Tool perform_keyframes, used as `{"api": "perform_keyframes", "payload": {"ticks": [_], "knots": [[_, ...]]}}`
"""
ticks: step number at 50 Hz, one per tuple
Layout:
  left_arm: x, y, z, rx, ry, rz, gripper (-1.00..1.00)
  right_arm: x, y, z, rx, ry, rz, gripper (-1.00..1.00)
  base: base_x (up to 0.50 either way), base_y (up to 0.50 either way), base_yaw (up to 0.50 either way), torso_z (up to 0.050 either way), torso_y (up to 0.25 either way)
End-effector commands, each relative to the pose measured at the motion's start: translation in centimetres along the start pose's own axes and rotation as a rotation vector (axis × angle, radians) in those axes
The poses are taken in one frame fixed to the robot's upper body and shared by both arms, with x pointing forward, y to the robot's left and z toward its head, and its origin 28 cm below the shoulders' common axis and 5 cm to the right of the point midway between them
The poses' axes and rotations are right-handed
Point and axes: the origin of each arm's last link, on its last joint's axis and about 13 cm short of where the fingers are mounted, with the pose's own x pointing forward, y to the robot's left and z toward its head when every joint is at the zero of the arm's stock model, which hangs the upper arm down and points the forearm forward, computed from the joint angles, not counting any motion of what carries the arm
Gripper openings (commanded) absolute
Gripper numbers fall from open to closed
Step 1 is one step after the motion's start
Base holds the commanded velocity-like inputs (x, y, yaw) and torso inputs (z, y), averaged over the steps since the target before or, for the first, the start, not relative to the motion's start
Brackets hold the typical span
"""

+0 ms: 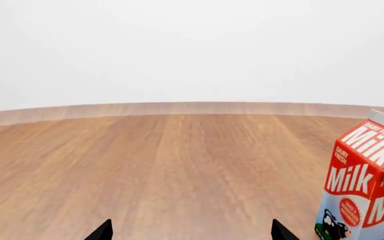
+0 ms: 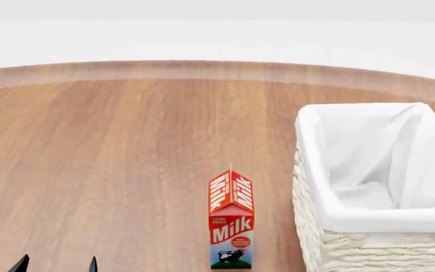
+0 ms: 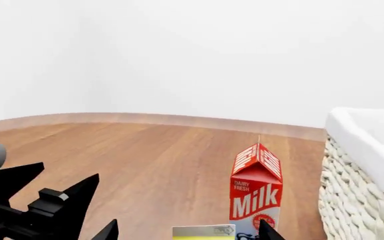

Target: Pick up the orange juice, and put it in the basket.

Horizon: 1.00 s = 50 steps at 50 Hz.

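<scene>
Only the grey top edge and a yellow strip of the orange juice (image 3: 204,232) show, at the lower edge of the right wrist view. My right gripper (image 3: 188,231) is open, its two dark fingertips standing well apart on either side of that carton top without touching it. The basket (image 2: 331,218), cream wicker with a white liner, stands at the right of the table and holds nothing that I can see. My left gripper (image 2: 57,265) is open at the near left with nothing between its fingertips (image 1: 102,231). The right gripper is out of the head view.
A red-and-white Milk carton (image 2: 231,226) stands upright just left of the basket, beyond the juice in the right wrist view (image 3: 255,192). The round wooden table (image 2: 127,147) stretches left and back. My left arm's black gripper (image 3: 45,205) shows in the right wrist view.
</scene>
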Motion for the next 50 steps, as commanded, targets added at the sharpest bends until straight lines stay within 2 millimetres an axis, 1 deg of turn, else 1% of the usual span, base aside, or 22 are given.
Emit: {"api": "perform_keyframes", "payload": {"ticks": [1,9,28,39,40,50], "knots": [[0.0,0.0,0.0,0.0,0.0,0.0,1.0,-0.8,0.8,-0.2,0.005,0.004,0.037,1.0,0.0,0.0,0.0,0.0,0.0],[0.0,0.0,0.0,0.0,0.0,0.0,1.0,-1.3,1.1,-0.6,0.012,0.011,0.052,1.0,0.0,0.0,0.0,0.0,0.0],[0.0,0.0,0.0,0.0,0.0,0.0,1.0,-1.5,0.7,-1.7,0.029,0.033,0.035,1.0,0.0,0.0,0.0,0.0,0.0],[0.0,0.0,0.0,0.0,0.0,0.0,1.0,-1.4,0.4,-2.1,0.033,0.04,0.02,1.0,0.0,0.0,0.0,0.0,0.0],[0.0,0.0,0.0,0.0,0.0,0.0,1.0,-1.2,0.3,-2.4,0.034,0.047,0.016,1.0,0.0,0.0,0.0,0.0,0.0],[0.0,0.0,0.0,0.0,0.0,0.0,1.0,-0.7,0.0,-2.5,0.042,0.044,-0.001,1.0,0.0,0.0,0.0,0.0,0.0]]}}
